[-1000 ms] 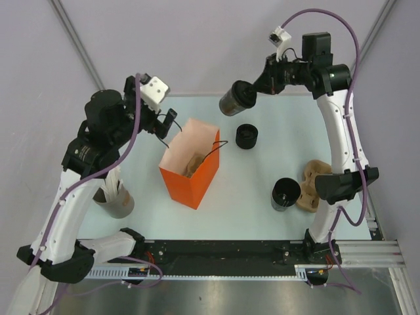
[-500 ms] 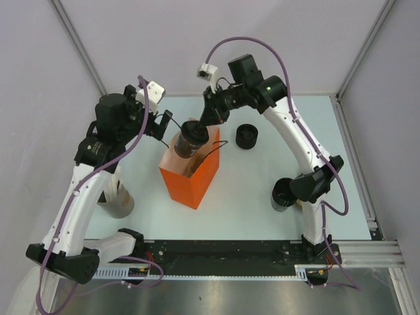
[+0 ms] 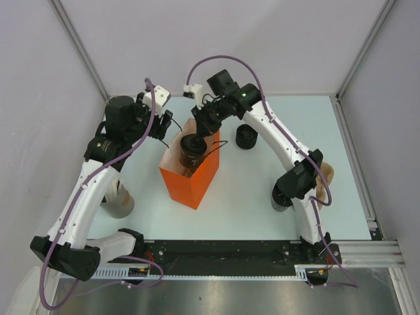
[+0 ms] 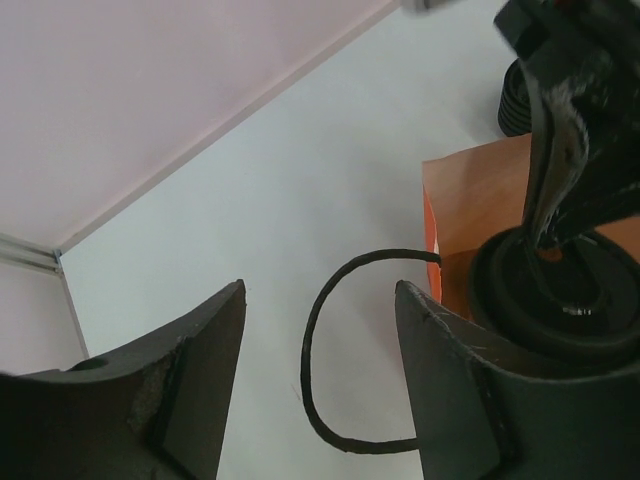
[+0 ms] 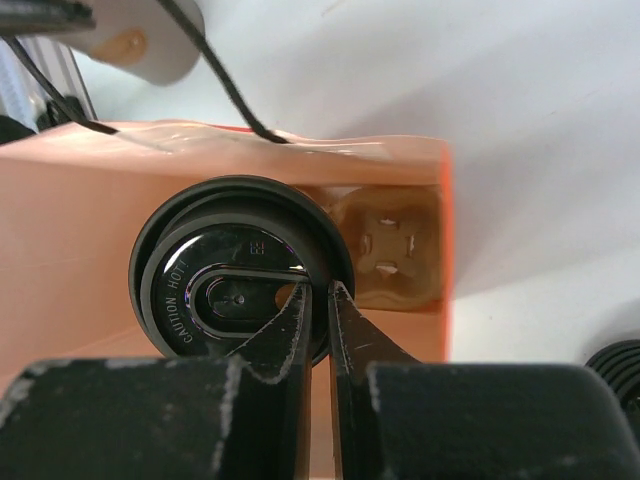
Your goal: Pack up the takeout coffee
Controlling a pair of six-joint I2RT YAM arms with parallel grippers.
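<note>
The takeout coffee (image 3: 192,146), a dark cup with a black sip lid marked "CAUTION HOT" (image 5: 220,290), hangs upright in the mouth of the orange paper bag (image 3: 197,184), partly below the bag's rim. My right gripper (image 3: 200,128) is shut on the lid's rim (image 5: 318,290), one finger inside and one outside. My left gripper (image 3: 167,125) is open at the bag's far left edge. The bag's black string handle (image 4: 310,350) loops between its fingers without being pinched. A brown pulp piece (image 5: 390,250) lies at the bag's bottom.
A small black ridged round thing (image 3: 247,136) stands right of the bag. A wider black cup (image 3: 282,197) sits at the right, partly behind my right arm, next to a brown pulp carrier (image 3: 323,174). A grey cup of straws (image 3: 118,200) stands at the left.
My right arm swung the cup left from the table's back edge to over the bag, then lowered it into the bag's mouth. My left gripper stayed at the handle.
</note>
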